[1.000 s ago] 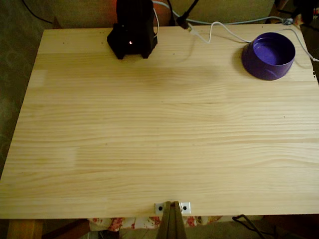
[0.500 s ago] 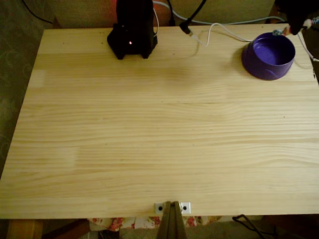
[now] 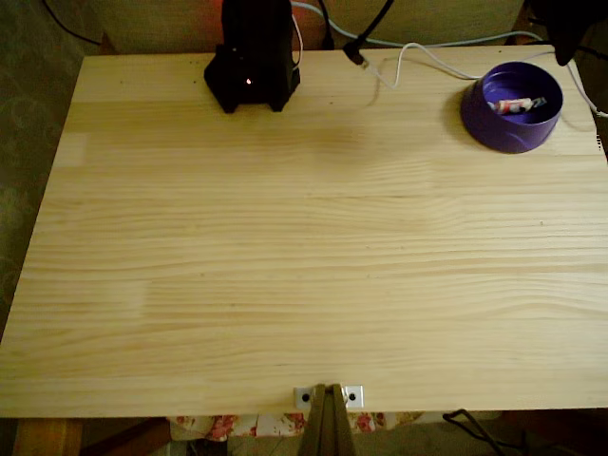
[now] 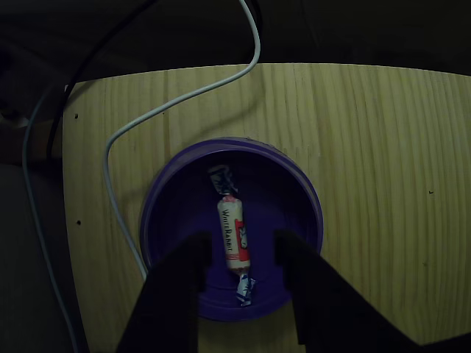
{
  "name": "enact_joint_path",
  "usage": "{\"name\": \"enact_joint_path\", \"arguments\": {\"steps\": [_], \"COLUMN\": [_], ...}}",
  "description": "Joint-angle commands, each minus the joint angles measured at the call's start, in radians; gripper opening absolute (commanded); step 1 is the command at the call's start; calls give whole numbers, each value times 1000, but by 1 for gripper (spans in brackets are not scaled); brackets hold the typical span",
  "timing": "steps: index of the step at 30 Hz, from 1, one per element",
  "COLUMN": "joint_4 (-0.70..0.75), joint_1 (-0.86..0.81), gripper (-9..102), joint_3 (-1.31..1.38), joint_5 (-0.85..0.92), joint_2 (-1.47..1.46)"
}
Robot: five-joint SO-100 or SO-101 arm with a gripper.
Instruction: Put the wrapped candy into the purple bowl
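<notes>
The purple bowl stands at the table's far right corner in the fixed view. The wrapped candy, white and red with twisted ends, lies inside it on the bowl's floor. In the other view I look straight down into the purple bowl, where the candy lies lengthwise. My gripper hangs open above the bowl, its two black fingers apart on either side of the candy and holding nothing. A dark part of my arm shows just beyond the bowl in the fixed view.
My arm's black base stands at the table's far edge, left of centre. A white cable snakes between base and bowl and passes left of the bowl as the cable. A metal bracket sits at the near edge.
Half a second ago the candy was held over the bowl's far right rim. It now lies inside the bowl, released, and the arm has come slightly lower.
</notes>
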State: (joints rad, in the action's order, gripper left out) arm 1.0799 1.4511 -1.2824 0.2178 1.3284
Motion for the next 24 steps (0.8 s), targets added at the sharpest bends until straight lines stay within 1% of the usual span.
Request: {"name": "enact_joint_path", "arguments": {"steps": [1,4,6,12,18,21,24], "joint_4": [-14,-2,18,52,-17,-31,-35], "joint_1": [3,-9,-23,-146,-413,-557,-695], "gripper": [15,10,0,0,0,0,0], "joint_3": [52,54,67,81,-23,-104,-221], "joint_5": [-11,-3,9,15,-153,-155,-81], "joint_2": [100,124,138,201,304,362,431]}}
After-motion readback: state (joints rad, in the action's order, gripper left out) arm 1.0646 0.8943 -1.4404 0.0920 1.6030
